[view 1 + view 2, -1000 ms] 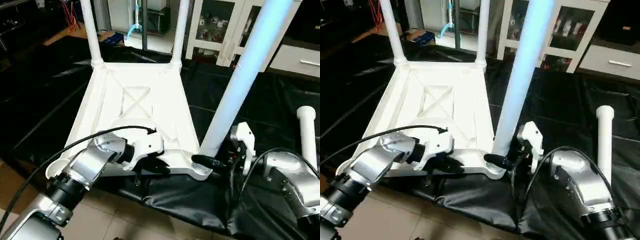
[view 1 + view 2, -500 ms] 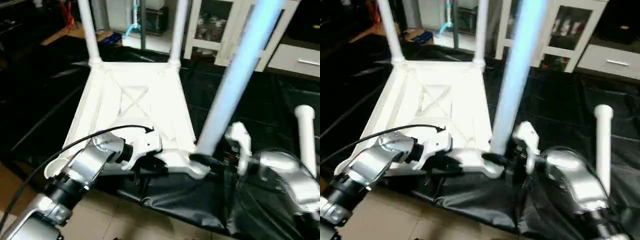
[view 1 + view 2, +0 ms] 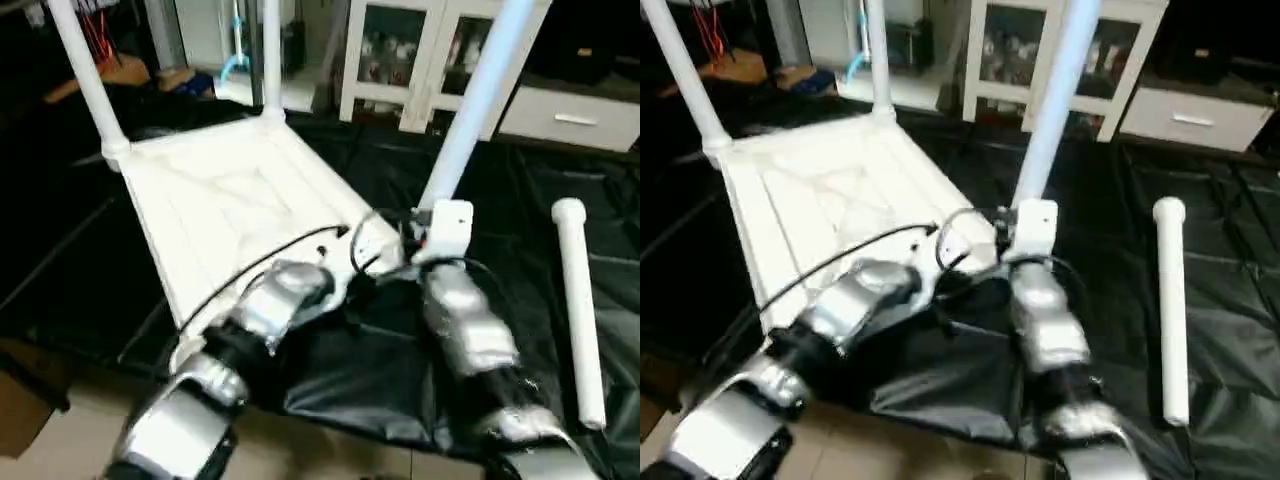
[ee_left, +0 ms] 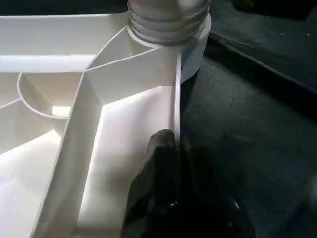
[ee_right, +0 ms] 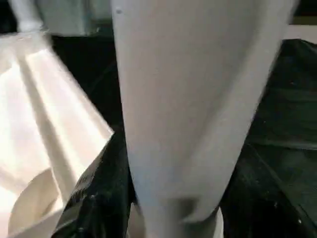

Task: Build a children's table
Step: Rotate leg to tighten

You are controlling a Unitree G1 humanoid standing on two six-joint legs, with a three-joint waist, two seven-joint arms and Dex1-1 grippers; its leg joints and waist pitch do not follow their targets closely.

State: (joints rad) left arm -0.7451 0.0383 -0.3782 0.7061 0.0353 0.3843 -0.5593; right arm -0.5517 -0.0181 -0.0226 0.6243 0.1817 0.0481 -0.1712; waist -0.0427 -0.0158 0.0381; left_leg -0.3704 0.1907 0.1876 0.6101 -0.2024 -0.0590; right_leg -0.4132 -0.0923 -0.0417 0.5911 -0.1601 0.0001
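The tabletop (image 3: 225,205) lies upside down on a black sheet (image 3: 520,190) spread over a worktable, its ribbed underside facing up. Two legs stand in its far corner sockets: one at the far left (image 3: 85,80) and another beside it to the right (image 3: 270,55).

The left arm's silver forearm reaches in from the lower left toward the tabletop's near right corner. In the left wrist view the left fingers (image 4: 171,186) are closed on the thin side wall of the tabletop, one black pad inside the rim and the other outside it, just below the corner socket (image 4: 190,44) where a ribbed leg end is seated.

At that same corner a third leg (image 3: 470,110) rises at a slant toward the upper right. The right arm comes up from the bottom edge to its base, where the right fingers (image 5: 94,198) sit around the lower part of the leg, black pads on both sides of the white tube, gripping it.

Further right, a fourth leg (image 3: 578,300) lies loose on the black sheet, well apart from the tabletop. A white cabinet with glass doors (image 3: 400,50) stands behind.
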